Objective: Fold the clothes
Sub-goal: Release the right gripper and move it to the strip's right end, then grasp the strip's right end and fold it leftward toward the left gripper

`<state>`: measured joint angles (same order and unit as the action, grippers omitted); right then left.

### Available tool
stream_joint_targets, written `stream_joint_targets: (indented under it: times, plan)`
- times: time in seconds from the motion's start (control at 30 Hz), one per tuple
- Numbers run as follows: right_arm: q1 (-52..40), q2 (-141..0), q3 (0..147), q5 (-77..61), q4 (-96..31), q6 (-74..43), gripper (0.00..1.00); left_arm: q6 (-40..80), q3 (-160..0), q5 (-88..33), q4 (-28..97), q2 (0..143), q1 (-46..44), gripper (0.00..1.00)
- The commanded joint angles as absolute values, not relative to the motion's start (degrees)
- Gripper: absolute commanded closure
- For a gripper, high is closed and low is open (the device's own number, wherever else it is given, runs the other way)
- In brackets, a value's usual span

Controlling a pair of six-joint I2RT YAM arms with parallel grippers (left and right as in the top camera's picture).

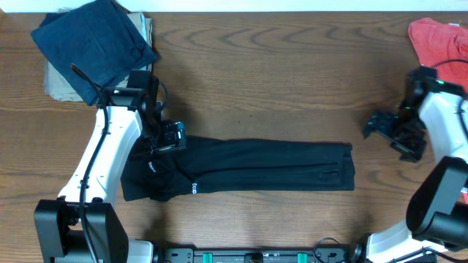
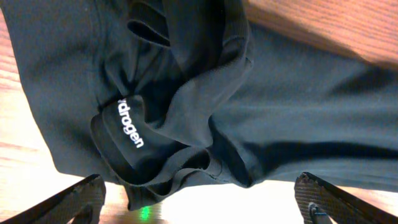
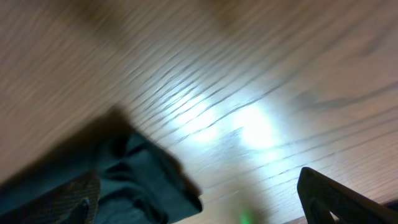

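The black T-shirt lies on the wooden table folded into a long narrow band, with white lettering near its left end. My left gripper hovers at the band's upper left edge, open and empty. In the left wrist view the bunched collar with the white lettering fills the frame between the open fingers. My right gripper is open and empty, to the right of and slightly above the shirt's right end. The right wrist view is blurred and shows a dark corner of the shirt.
A navy blue folded garment lies on a beige cloth at the back left. A red garment lies at the back right corner. Bare wooden table stretches behind the shirt.
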<state>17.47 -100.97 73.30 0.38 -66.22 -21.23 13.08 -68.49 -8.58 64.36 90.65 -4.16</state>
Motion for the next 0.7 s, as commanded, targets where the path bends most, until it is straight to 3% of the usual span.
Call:
stream_joint_targets:
  times: [0.0,0.3,0.53,0.67]
  plan:
    - [22.3,-100.0,71.7,-3.6,-64.5,-19.6,0.01,12.7,-68.4,-7.9,64.6,90.7,-3.9,0.02]
    - [24.1,-100.0,58.0,-27.0,-53.3,-5.2,0.01,12.7,-68.4,-7.9,63.6,90.7,-3.9,0.02]
    - [21.0,-100.0,51.4,-29.0,-49.0,-5.1,0.03,12.7,-68.4,-7.9,63.6,90.7,-3.9,0.02]
    - [17.9,-100.0,48.8,-29.7,-47.0,-5.1,0.10,12.7,-68.4,-7.9,63.4,90.7,-3.9,0.02]
